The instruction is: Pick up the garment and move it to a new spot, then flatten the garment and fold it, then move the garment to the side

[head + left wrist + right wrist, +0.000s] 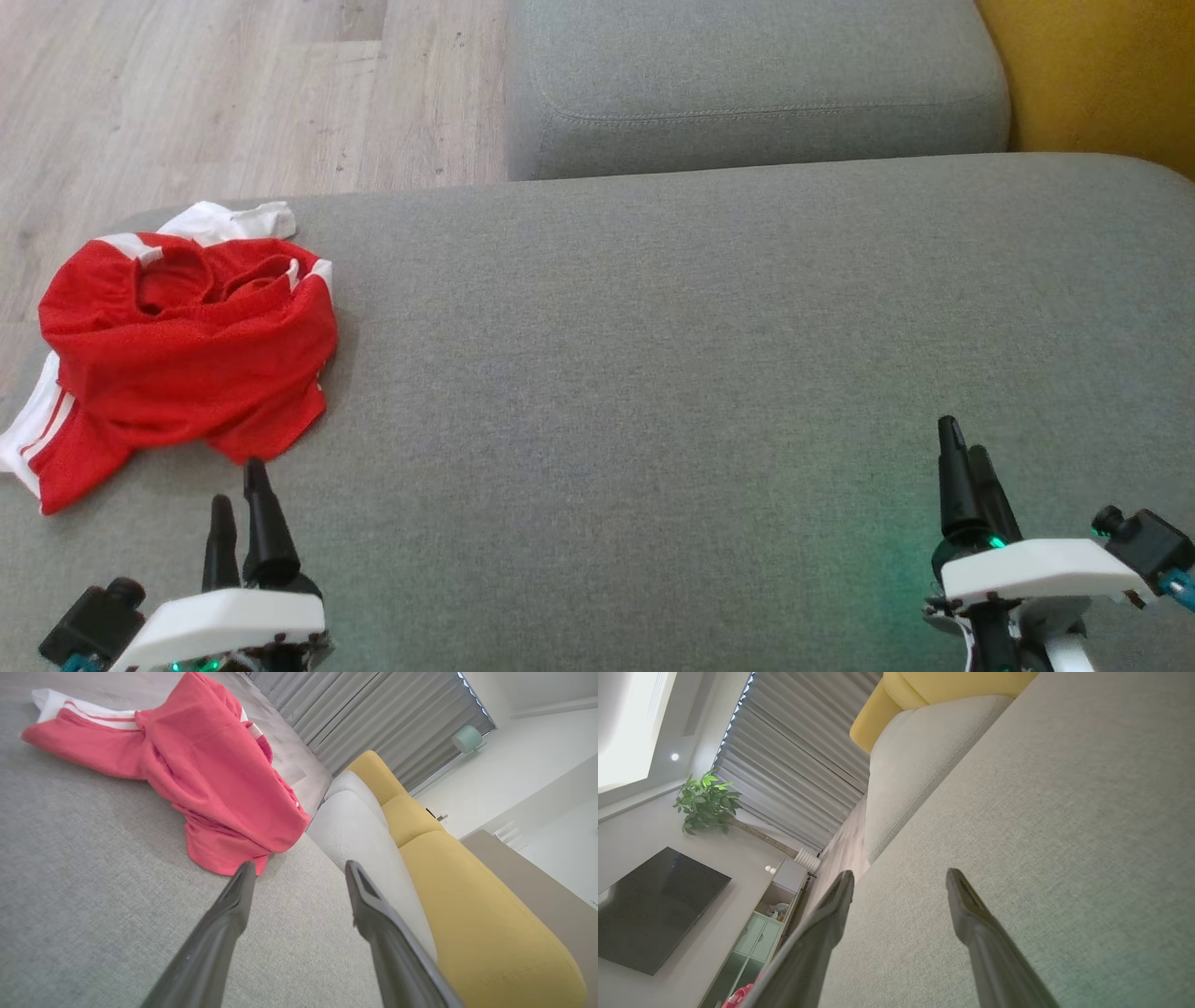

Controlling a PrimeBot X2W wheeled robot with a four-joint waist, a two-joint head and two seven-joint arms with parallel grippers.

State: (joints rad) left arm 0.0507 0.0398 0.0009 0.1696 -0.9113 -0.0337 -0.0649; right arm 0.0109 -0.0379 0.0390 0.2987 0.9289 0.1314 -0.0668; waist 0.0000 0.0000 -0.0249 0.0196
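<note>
No step is done: the garment [187,345] lies crumpled; pickup, flattening and folding remain. My left gripper [239,487], spread, is just beside it; my right gripper [963,443], spread, is well apart.

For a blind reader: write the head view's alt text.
A crumpled red garment with white trim lies at the left of a grey fabric cushion. The left gripper, open, nearly reaches it; the right gripper, open, is lower right.

One garment [187,355], just ahead of the left pincer [238,485]. Two pincers, counting the right pincer [963,439]. Two grey cushions [700,373], one beneath the pincers, one beyond. One yellow cushion [1102,75] beyond the right pincer.
</note>
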